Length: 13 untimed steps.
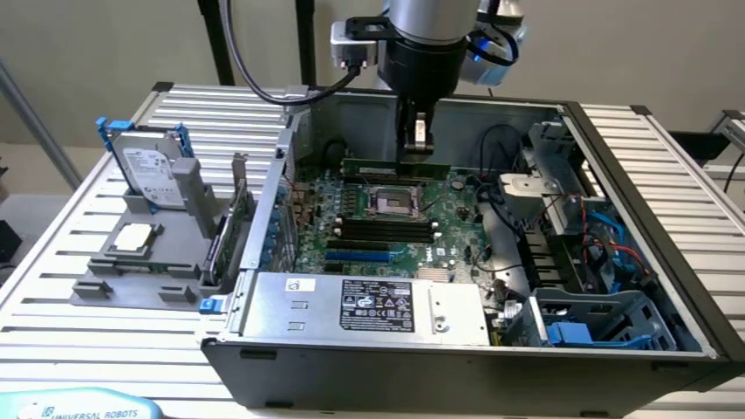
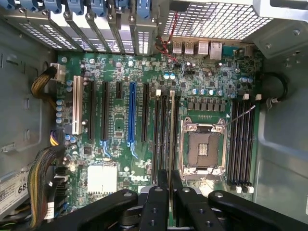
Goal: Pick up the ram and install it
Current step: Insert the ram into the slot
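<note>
Nearest, along the front edge of the open computer case (image 1: 466, 367), the power supply (image 1: 372, 305) lay flat, leaving the motherboard (image 1: 448, 196) behind it clear to reach from above. Beside the case, toward the edge of the bench (image 1: 70, 349) on the exterior view's left, a grey stand (image 1: 128, 288) kept a hard drive (image 1: 152, 166) and an expansion card (image 1: 233, 227) upright, probably so that each could be taken from above.

Further in, a bank of black memory slots (image 1: 372, 229) sat empty just in front of the processor socket (image 1: 390, 201).

Above those slots, the ram (image 1: 396, 166) hung level and on edge. The fingers (image 1: 416, 140) had closed narrowly on it, nearer one end than the other.

In the wrist view the ram (image 2: 172, 134) showed as a thin line running out from between the fingers (image 2: 158, 207). It lay lengthwise along the slots next to the socket (image 2: 204, 149), likely so it could go straight down into one. It was still clear of the slots.
</note>
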### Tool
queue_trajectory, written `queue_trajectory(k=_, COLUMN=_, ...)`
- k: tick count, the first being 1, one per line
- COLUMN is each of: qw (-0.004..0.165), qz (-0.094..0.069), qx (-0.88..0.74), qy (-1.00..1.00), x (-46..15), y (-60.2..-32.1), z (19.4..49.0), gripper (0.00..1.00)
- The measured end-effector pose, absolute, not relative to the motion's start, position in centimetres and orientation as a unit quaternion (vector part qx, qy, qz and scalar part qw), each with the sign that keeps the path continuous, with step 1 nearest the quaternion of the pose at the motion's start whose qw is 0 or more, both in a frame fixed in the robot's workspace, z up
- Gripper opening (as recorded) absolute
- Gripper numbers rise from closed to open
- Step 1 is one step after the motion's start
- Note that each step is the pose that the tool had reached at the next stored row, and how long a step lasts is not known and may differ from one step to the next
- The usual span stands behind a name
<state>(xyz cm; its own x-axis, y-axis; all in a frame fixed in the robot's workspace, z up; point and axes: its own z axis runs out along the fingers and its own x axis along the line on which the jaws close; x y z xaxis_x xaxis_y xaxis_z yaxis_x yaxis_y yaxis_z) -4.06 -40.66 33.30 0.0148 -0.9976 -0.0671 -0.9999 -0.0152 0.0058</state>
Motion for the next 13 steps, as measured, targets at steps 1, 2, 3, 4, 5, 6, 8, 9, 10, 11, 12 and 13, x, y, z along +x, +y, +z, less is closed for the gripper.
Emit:
queue_trajectory(k=1, qw=0.021, qz=0.025, qx=-0.712, qy=0.701, x=-4.1, y=-40.6, z=33.1, gripper=0.14)
queue_trajectory(k=2, qw=0.020, qz=0.024, qx=-0.712, qy=0.701, x=-4.1, y=-40.5, z=33.0, gripper=0.14)
queue_trajectory(k=3, qw=0.019, qz=0.023, qx=-0.712, qy=0.701, x=-4.1, y=-40.4, z=32.8, gripper=0.14)
queue_trajectory(k=4, qw=0.018, qz=0.022, qx=-0.712, qy=0.702, x=-4.1, y=-40.4, z=32.6, gripper=0.14)
queue_trajectory(k=5, qw=0.017, qz=0.021, qx=-0.712, qy=0.702, x=-4.1, y=-40.3, z=32.5, gripper=0.14)
queue_trajectory(k=6, qw=0.016, qz=0.020, qx=-0.712, qy=0.702, x=-4.1, y=-40.2, z=32.3, gripper=0.14)
queue_trajectory(k=8, qw=0.014, qz=0.018, qx=-0.712, qy=0.702, x=-4.1, y=-40.0, z=32.0, gripper=0.14)
queue_trajectory(k=9, qw=0.014, qz=0.017, qx=-0.712, qy=0.702, x=-4.1, y=-39.9, z=31.8, gripper=0.14)
queue_trajectory(k=10, qw=0.013, qz=0.016, qx=-0.712, qy=0.702, x=-4.1, y=-39.8, z=31.6, gripper=0.14)
queue_trajectory(k=11, qw=0.012, qz=0.015, qx=-0.712, qy=0.702, x=-4.1, y=-39.7, z=31.5, gripper=0.14)
queue_trajectory(k=12, qw=0.011, qz=0.014, qx=-0.712, qy=0.702, x=-4.1, y=-39.6, z=31.3, gripper=0.14)
queue_trajectory(k=13, qw=0.011, qz=0.013, qx=-0.712, qy=0.702, x=-4.1, y=-39.5, z=31.1, gripper=0.14)
